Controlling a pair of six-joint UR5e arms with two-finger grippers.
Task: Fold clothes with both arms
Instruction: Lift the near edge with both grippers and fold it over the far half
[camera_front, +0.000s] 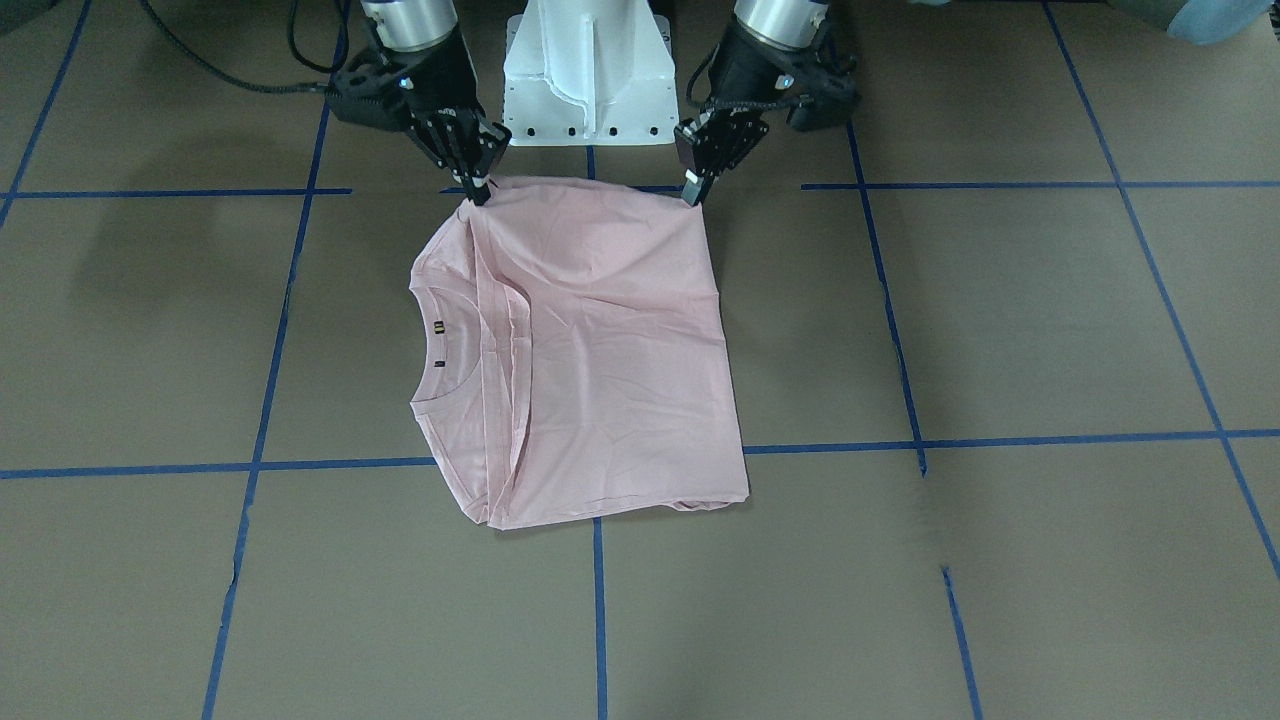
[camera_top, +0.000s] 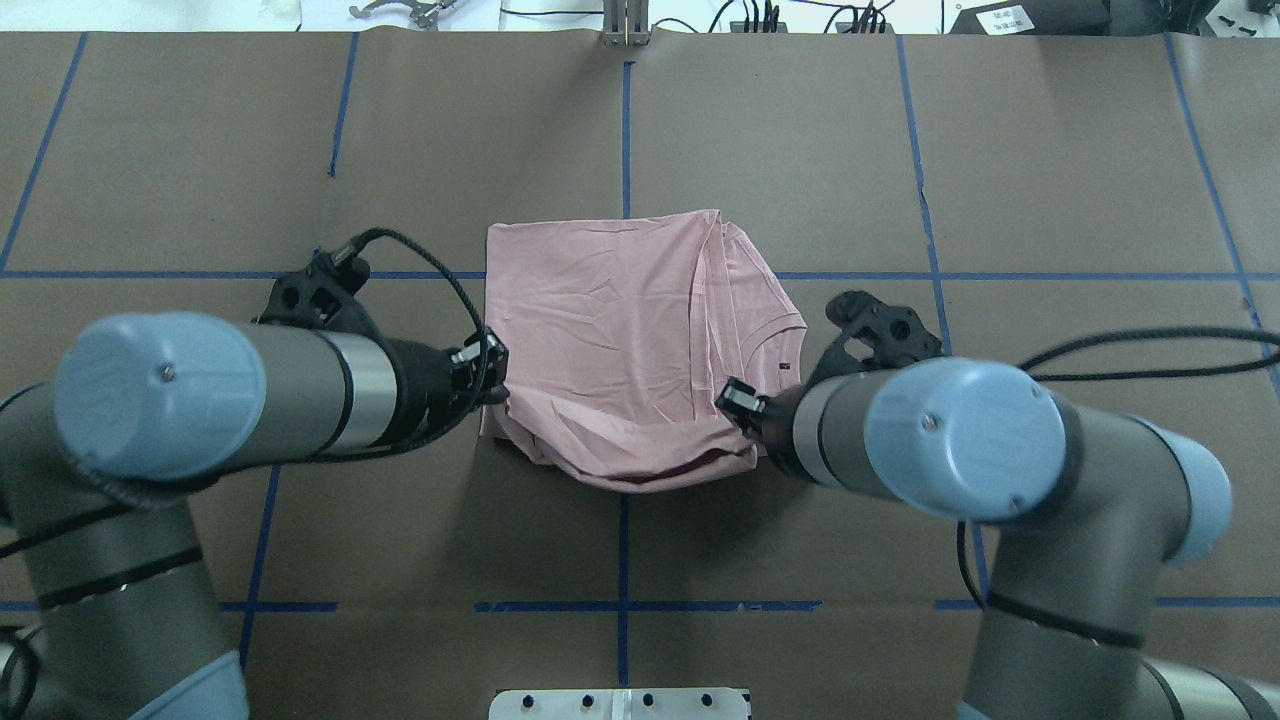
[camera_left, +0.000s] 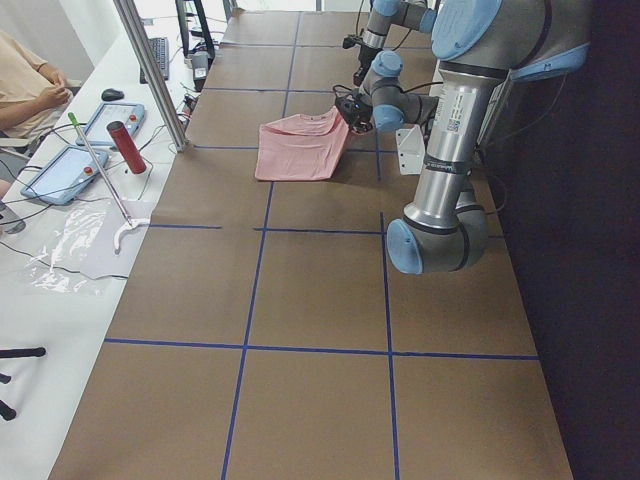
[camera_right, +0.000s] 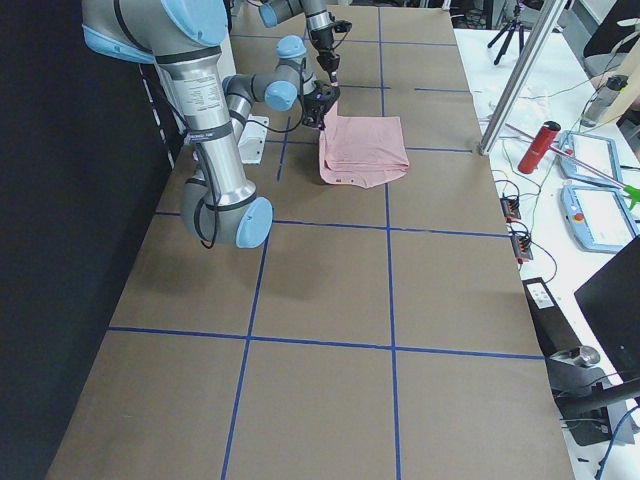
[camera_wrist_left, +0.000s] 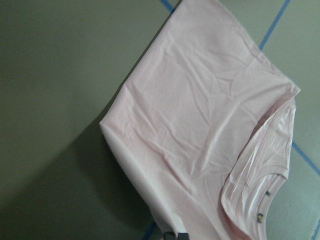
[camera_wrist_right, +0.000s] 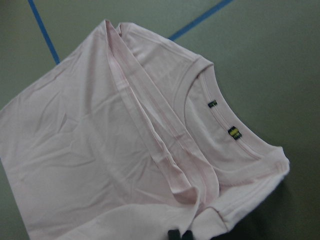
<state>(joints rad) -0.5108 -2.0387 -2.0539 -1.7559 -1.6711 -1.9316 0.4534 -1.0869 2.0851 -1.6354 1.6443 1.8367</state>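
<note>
Together, the left gripper (camera_front: 694, 190) and right gripper (camera_front: 481, 192) each clench a corner of the folded shirt (camera_front: 610, 350), which spreads away from them over the tabletop (camera_front: 1000, 320).

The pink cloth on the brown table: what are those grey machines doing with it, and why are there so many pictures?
These are two jointed robot arms, each ending in a two-finger hand. One picture faces the robot from across the table, one looks down over its shoulders, two look along the table from its ends, and two come from cameras on the wrists. On the brown table, marked with blue tape lines, lies one pink T-shirt, partly folded. The left hand and the right hand each pinch a corner of its edge nearest the robot, holding that edge slightly raised.
</note>
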